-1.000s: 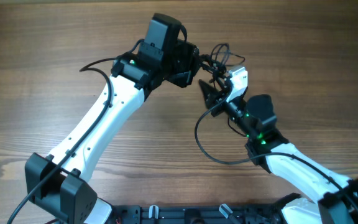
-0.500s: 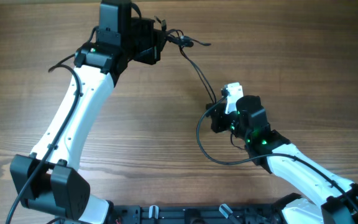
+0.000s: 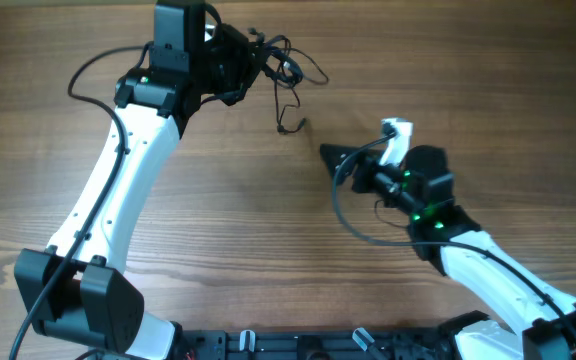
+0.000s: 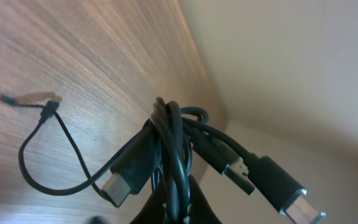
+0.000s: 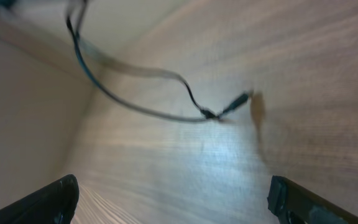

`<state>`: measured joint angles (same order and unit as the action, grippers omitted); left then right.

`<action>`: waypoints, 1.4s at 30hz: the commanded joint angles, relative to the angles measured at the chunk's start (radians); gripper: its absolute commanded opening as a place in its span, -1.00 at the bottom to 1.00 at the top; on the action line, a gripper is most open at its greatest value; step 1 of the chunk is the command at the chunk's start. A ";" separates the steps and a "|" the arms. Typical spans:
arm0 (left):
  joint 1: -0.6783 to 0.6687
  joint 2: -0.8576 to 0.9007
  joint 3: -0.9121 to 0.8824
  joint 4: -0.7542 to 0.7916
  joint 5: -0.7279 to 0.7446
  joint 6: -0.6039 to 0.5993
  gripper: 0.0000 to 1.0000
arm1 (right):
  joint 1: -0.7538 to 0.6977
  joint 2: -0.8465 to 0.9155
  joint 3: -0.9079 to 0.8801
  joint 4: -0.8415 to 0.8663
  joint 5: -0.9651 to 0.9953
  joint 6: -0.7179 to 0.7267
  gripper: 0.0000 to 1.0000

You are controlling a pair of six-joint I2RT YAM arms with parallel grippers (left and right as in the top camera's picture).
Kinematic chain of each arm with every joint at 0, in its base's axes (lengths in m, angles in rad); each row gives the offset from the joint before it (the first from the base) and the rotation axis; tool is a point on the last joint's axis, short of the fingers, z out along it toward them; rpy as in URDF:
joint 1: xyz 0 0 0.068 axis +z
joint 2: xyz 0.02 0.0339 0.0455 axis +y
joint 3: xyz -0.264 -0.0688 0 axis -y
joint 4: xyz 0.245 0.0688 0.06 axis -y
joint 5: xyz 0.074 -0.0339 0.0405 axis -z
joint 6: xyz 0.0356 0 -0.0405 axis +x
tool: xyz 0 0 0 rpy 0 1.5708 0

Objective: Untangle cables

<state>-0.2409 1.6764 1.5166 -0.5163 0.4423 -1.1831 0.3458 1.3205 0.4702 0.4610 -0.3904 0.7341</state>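
Observation:
The cables (image 3: 276,55) are a knot of thin black cords held up at the far side of the table, and my left gripper (image 3: 246,58) is shut on them. In the left wrist view the bundle (image 4: 171,152) rises from between my closed fingertips (image 4: 176,208), with three plugs sticking out. One loose strand (image 3: 280,105) hangs down to a small tip (image 3: 290,127) at the wood. My right gripper (image 3: 336,158) stands open to the right of that tip, apart from it. Its view shows both fingers (image 5: 53,199) wide apart with nothing between them, and the strand (image 5: 135,109) ahead.
The thicker black cable (image 3: 343,215) of the right arm loops over the wooden table (image 3: 488,80) beside its wrist. The left arm (image 3: 118,190) stretches diagonally across the left half. A black rail (image 3: 298,345) runs along the near edge.
My right gripper has opened and let go of the strand, whose tip now hangs free. The left gripper pulled the bundle a little left and toward the far side and is still moving.

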 commanded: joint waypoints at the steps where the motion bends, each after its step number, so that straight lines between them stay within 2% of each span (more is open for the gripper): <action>1: 0.005 0.002 0.006 0.000 0.183 0.457 -0.92 | -0.135 -0.029 -0.001 0.063 -0.262 0.217 1.00; 3: 0.005 0.002 0.006 -0.027 0.204 0.550 -0.92 | -0.198 -0.029 -0.001 0.133 -0.364 0.292 0.99; 5: 0.005 0.002 0.006 -0.054 0.204 0.578 -0.92 | -0.248 -0.029 -0.001 0.254 -0.478 0.348 0.71; 6: 0.003 0.002 0.006 -0.056 0.204 0.578 -0.92 | -0.249 -0.029 -0.001 0.274 -0.484 0.365 0.63; 10: -0.026 0.002 0.006 -0.056 0.205 0.554 -0.92 | -0.247 -0.028 -0.001 0.283 -0.471 0.436 0.57; 12: -0.056 0.002 0.006 -0.054 0.204 0.507 -0.92 | -0.224 -0.028 -0.001 0.283 -0.440 0.455 0.31; 14: -0.087 0.002 0.006 -0.035 0.204 0.473 -0.92 | -0.179 -0.027 -0.001 0.278 -0.390 0.444 0.24; 16: -0.104 0.002 0.006 -0.017 0.204 0.472 -0.92 | -0.166 -0.010 -0.001 0.278 -0.335 0.330 0.59; 18: -0.100 0.002 0.006 -0.018 0.205 0.472 -0.92 | -0.166 0.004 -0.001 0.269 -0.284 0.112 0.78; 19: -0.091 0.001 0.006 -0.018 0.218 0.472 -0.92 | -0.166 0.013 -0.001 0.238 -0.249 -0.023 0.79; 23: -0.037 0.001 0.006 -0.018 0.429 0.472 -0.92 | -0.166 0.053 -0.001 0.185 -0.202 -0.264 0.80; 26: -0.043 0.001 0.006 -0.018 0.519 0.471 -0.92 | -0.166 0.111 -0.001 0.257 -0.170 -0.292 0.79; 29: -0.043 0.001 0.006 -0.018 0.565 0.468 -0.92 | -0.166 0.157 -0.001 0.341 -0.186 -0.290 0.59; 31: -0.043 0.001 0.006 -0.019 0.572 0.468 -0.92 | -0.166 0.164 -0.001 0.347 -0.187 -0.289 0.07; 32: -0.043 0.001 0.006 -0.018 0.571 0.468 -0.92 | -0.166 0.164 -0.001 0.351 -0.210 -0.286 -0.62; 33: -0.043 0.001 0.006 -0.018 0.559 0.469 -0.92 | -0.167 0.164 -0.001 0.354 -0.237 -0.262 -0.91; 34: -0.043 0.001 0.006 -0.019 0.527 0.473 -0.92 | -0.176 0.163 -0.001 0.354 -0.273 -0.183 -0.91; 36: -0.043 0.001 0.006 -0.025 0.417 0.488 -0.92 | -0.222 0.161 -0.001 0.383 -0.465 -0.060 -0.91; 39: -0.043 0.001 0.006 -0.066 0.261 0.607 -0.92 | -0.339 0.161 -0.001 0.432 -0.776 0.148 -0.91; 42: -0.045 0.002 0.006 -0.087 0.189 0.709 -0.92 | -0.439 0.161 -0.001 0.476 -0.911 0.338 -0.91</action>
<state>-0.2836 1.6764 1.5162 -0.6037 0.7418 -0.6048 -0.0315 1.4715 0.4648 0.9073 -1.1004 0.8497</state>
